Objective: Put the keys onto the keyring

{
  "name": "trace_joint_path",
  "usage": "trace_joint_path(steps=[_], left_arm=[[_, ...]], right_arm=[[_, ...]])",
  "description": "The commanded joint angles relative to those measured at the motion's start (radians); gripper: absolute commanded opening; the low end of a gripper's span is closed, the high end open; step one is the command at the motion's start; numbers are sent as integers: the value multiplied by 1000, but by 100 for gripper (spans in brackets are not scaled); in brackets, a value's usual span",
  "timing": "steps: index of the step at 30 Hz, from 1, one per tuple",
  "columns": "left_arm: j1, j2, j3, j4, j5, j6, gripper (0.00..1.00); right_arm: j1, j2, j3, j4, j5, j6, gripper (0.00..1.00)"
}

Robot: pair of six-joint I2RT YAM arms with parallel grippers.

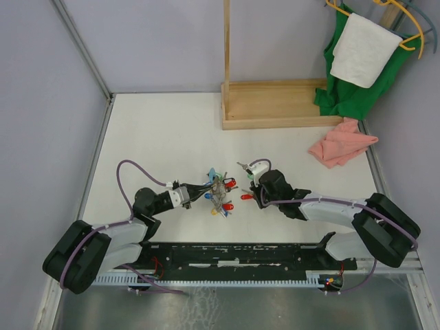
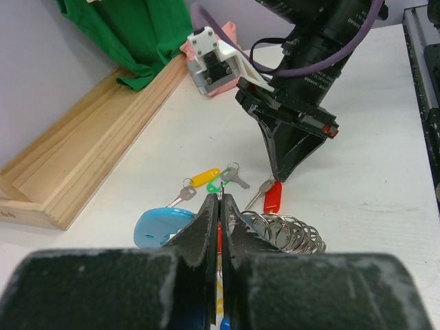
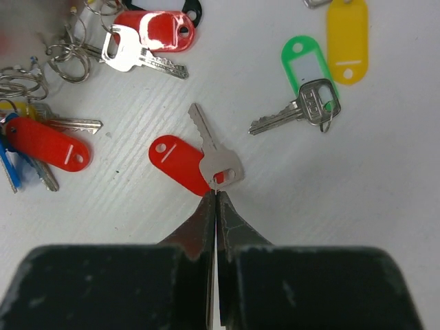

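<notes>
At the centre of the white desk (image 1: 165,137): large keyring (image 2: 161,227), part light-blue band and part grey metal coils, strung with many small keys on multicoloured tags.

Just right of it, loose and flat on the desk: three small silver keys. First with a red plastic tag (image 3: 180,163). Second with a green tag (image 3: 306,69). Third with a yellow tag (image 3: 347,41), its blade cut off by the edge of the right wrist view. Green and yellow tags side by side; red tag apart from both.

Left tool (image 2: 218,206): closed to a hairline slit, tips set at the keyring between band and coils. Slivers of red and yellow visible in the slit. Hold on the ring not confirmable.

Right tool (image 3: 215,199): closed completely, tips touching the head of the red-tagged key. Cannot tell whether pinched or merely touched.

At the far edge of the desk: shallow pale wooden tray (image 1: 275,124) with an upright post at its left end. Hem of a green cloth (image 1: 344,89) lapping over its right end. White towel (image 1: 364,48) draped over the green cloth higher up. Crumpled pink cloth (image 1: 342,146) on the desk near the tray's right corner.
</notes>
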Motion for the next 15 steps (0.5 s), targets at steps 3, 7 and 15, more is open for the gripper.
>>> trace_joint_path(steps=[3, 7, 15], left_arm=[[9, 37, 19, 144, 4, -25, 3], [24, 62, 26, 201, 49, -52, 3], [43, 112, 62, 302, 136, -118, 3]], right_arm=[[5, -158, 52, -50, -34, -154, 1], [5, -247, 107, -131, -117, -298, 1], [5, -333, 195, -161, -424, -577, 1]])
